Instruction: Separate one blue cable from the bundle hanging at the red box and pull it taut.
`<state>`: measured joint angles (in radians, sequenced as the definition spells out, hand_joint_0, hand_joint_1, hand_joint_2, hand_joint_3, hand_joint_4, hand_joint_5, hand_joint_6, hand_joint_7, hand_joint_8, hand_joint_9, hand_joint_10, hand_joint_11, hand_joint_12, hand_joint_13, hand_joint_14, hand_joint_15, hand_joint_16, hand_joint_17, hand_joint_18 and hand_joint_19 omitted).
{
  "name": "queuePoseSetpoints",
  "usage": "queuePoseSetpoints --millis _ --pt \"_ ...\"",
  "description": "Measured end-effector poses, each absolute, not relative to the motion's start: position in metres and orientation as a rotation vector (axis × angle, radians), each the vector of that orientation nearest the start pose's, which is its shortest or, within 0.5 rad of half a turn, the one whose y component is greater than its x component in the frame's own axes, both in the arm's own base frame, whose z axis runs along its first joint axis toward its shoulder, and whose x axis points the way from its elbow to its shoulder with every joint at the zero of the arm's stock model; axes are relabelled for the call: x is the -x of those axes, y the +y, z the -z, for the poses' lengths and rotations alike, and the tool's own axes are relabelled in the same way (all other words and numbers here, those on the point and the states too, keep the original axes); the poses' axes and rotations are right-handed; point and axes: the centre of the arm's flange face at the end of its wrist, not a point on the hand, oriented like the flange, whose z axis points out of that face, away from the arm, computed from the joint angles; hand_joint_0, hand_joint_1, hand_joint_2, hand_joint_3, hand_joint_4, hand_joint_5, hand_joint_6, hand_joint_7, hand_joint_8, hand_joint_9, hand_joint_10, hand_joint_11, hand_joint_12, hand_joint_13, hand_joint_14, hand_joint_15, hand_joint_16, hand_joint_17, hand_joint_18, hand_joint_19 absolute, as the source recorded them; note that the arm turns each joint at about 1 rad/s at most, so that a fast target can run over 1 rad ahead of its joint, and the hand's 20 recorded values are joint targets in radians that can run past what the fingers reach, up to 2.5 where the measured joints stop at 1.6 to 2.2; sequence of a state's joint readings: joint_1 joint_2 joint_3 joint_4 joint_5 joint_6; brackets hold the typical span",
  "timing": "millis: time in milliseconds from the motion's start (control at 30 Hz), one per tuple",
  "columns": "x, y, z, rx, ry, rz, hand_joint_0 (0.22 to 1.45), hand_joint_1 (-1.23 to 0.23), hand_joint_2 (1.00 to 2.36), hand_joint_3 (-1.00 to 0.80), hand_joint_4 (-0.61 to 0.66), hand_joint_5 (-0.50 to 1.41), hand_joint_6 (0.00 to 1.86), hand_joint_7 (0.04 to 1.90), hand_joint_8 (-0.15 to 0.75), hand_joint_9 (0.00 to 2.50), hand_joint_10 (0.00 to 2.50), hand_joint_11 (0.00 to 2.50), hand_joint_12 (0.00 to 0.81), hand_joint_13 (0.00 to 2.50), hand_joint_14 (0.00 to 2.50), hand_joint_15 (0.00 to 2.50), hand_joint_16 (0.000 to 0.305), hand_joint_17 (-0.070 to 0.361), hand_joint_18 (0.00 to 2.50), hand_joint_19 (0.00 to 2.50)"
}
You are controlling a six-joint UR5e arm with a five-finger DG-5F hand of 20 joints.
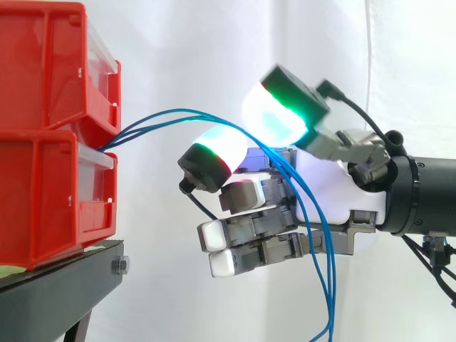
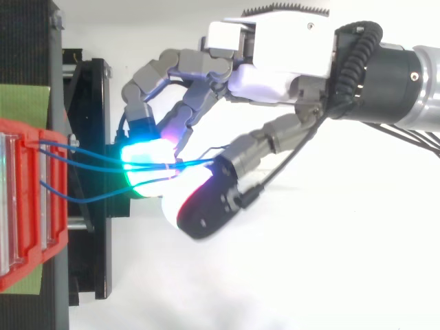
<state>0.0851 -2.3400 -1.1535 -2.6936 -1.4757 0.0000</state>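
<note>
Hand [image 1: 342, 187] curled round blue cables [image 1: 178, 111] hanging from red bins [image 1: 50, 178]. Several strands sit between pads [image 1: 217, 149], so a pull likely drags the whole bundle.

Hand [image 1: 345, 196] with white palm shell, grey metal brackets, black cylindrical wrist [image 1: 427, 196], silver arm [image 2: 427, 89]

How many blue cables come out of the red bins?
3. From above: upper cable and middle cable leave the red bin close together, lower cable apart; all reach the hand, which may hide more.
</note>
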Motion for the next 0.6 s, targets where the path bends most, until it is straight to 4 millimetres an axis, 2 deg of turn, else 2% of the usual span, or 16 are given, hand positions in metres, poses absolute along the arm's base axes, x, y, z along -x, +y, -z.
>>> queuePoseSetpoints --millis 100,167,200,267,367,600 --pt "-0.7814 -0.0764 -0.2427 -1.149 1.128 -1.251 0.62 -0.69 1.0 -0.45 0.02 -0.19 0.89 1.09 0.297 1.06 0.02 1.04 0.357 0.81 0.02 0.57 0.046 0.105 0.65 0.48" --pt "-0.7814 -0.0766 -0.2428 -1.149 1.127 -1.251 0.67 -0.8 1.01 -0.33 0.02 -0.2 0.91 1.11 0.305 1.04 0.02 1.04 0.362 0.8 0.02 0.57 0.047 0.106 0.66 0.47" --pt "-0.7814 -0.0766 -0.2429 -1.148 1.127 -1.251 0.68 -0.83 1.01 -0.32 0.01 -0.2 0.91 1.11 0.298 1.02 0.02 1.04 0.362 0.8 0.02 0.56 0.047 0.106 0.66 0.46" --pt "-0.7815 -0.0768 -0.2428 -1.149 1.127 -1.251 0.78 -0.94 1.01 -0.34 0.04 -0.21 0.93 1.06 0.29 0.98 0.02 1.03 0.357 0.78 0.02 0.56 0.047 0.107 0.64 0.44" --pt "-0.7815 -0.0769 -0.2426 -1.148 1.127 -1.251 0.82 -0.96 1.0 -0.45 0.02 -0.2 0.93 1.08 0.276 0.98 0.02 1.03 0.35 0.77 0.02 0.56 0.047 0.105 0.62 0.44" --pt "-0.7816 -0.0766 -0.2425 -1.148 1.127 -1.251 0.73 -1.04 1.0 -0.5 -0.06 -0.19 0.92 1.12 0.217 0.98 0.02 1.04 0.34 0.75 0.02 0.54 0.046 0.102 0.64 0.39"
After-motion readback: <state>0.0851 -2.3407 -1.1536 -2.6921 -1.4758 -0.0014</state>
